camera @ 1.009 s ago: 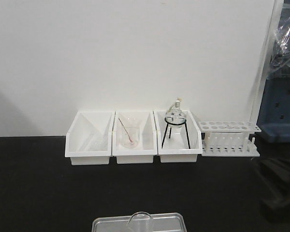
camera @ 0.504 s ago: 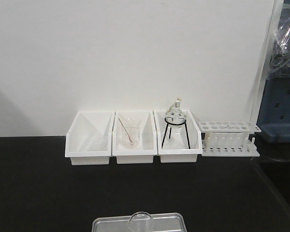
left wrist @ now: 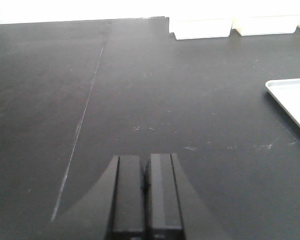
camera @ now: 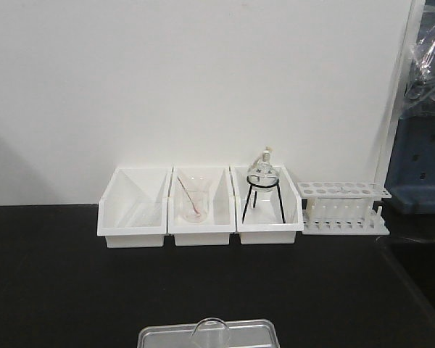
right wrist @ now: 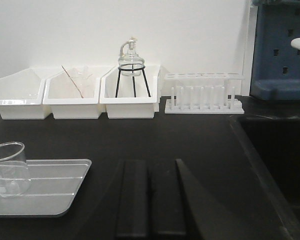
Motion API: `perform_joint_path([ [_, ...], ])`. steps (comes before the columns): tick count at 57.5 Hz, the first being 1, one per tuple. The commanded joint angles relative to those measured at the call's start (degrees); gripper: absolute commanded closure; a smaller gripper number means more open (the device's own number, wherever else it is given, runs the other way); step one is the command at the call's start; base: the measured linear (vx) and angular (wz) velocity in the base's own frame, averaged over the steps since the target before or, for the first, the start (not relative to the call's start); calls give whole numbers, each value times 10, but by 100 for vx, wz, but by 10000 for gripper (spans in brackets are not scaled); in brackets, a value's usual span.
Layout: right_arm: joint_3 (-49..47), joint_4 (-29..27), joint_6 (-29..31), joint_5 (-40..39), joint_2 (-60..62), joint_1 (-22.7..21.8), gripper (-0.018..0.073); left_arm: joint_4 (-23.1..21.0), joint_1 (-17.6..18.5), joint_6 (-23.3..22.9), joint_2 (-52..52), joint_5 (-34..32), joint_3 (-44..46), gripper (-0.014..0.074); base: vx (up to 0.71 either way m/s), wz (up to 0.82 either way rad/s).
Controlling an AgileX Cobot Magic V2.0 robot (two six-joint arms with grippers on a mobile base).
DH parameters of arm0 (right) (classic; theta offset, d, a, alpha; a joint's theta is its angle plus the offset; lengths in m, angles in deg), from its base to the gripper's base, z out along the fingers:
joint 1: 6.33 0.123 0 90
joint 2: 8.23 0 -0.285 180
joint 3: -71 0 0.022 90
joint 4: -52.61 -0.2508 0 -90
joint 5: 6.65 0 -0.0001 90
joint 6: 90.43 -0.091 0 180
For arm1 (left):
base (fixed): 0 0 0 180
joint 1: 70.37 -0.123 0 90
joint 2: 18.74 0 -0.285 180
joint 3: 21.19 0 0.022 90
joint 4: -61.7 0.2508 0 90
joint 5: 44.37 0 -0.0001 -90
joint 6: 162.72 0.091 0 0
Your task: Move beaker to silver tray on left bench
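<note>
The clear glass beaker (right wrist: 9, 168) stands upright in the silver tray (right wrist: 50, 187) on the black bench; its rim also shows at the bottom of the front view (camera: 211, 330), inside the tray (camera: 254, 330). A corner of the tray shows at the right of the left wrist view (left wrist: 292, 100). My right gripper (right wrist: 151, 162) is shut and empty, low over the bench to the right of the tray. My left gripper (left wrist: 145, 157) is shut and empty over bare bench, left of the tray.
Three white bins (camera: 201, 206) stand along the back wall: one holds a beaker with a reddish rod (camera: 194, 203), another a round flask on a black wire stand (camera: 263, 180). A white test-tube rack (camera: 344, 206) stands to their right. A dark recess (right wrist: 277, 150) lies at the right.
A dark arm shape at the right edge of the front view two seconds ago has gone out of view. The beaker and tray have not moved.
</note>
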Motion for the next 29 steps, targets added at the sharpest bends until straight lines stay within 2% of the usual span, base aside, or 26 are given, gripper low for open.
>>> perform_joint_path([
  [1, 6, 5, 1, -43, 10, -4, 570, -1, 3, -1, -9, -44, -16, 595, 0, 0],
  [29, 6, 5, 1, -43, 10, -4, 570, -1, 3, -1, -9, -44, -16, 595, 0, 0],
])
